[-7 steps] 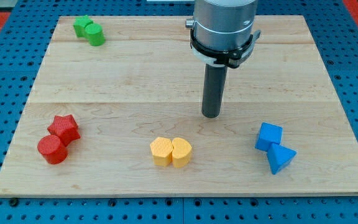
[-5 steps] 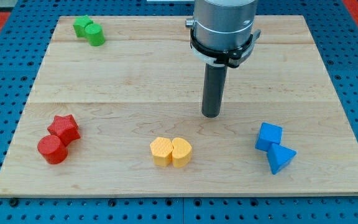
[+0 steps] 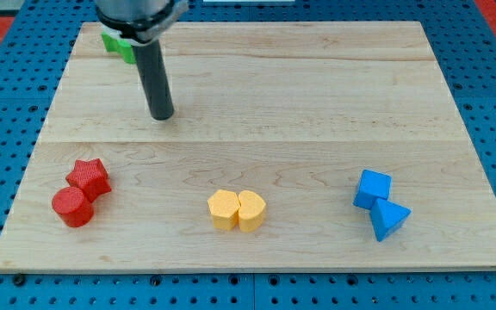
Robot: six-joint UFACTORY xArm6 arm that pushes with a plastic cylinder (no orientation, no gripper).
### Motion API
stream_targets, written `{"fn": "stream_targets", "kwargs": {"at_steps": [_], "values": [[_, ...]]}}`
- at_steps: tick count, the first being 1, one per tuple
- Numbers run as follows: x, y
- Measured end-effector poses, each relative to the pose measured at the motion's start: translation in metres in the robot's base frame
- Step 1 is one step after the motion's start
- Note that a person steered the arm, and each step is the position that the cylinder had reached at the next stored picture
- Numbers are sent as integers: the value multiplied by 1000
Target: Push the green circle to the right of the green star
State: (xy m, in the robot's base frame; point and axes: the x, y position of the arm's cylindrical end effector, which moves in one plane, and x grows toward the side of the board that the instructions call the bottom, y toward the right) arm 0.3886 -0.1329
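No pincer on this arm, so nothing opens or grips; my tip [image 3: 161, 116] rests on the surface [image 3: 317, 103], touching no block. Up and left of it, mostly hidden behind the rod, sit the green blocks [image 3: 115, 43]; circle and star can't be told apart. The push looks not yet begun.

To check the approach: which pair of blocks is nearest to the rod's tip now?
The green pair at the view's top left, partly hidden behind the rod. My tip stands just below it; red, yellow and blue pairs lie farther.
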Motion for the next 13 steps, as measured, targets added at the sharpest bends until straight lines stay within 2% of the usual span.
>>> {"fn": "stream_targets", "kwargs": {"at_steps": [2, 4, 5, 9, 13], "values": [[-10, -82], [-17, -93], [-36, -114], [-94, -96], [-139, -39]]}}
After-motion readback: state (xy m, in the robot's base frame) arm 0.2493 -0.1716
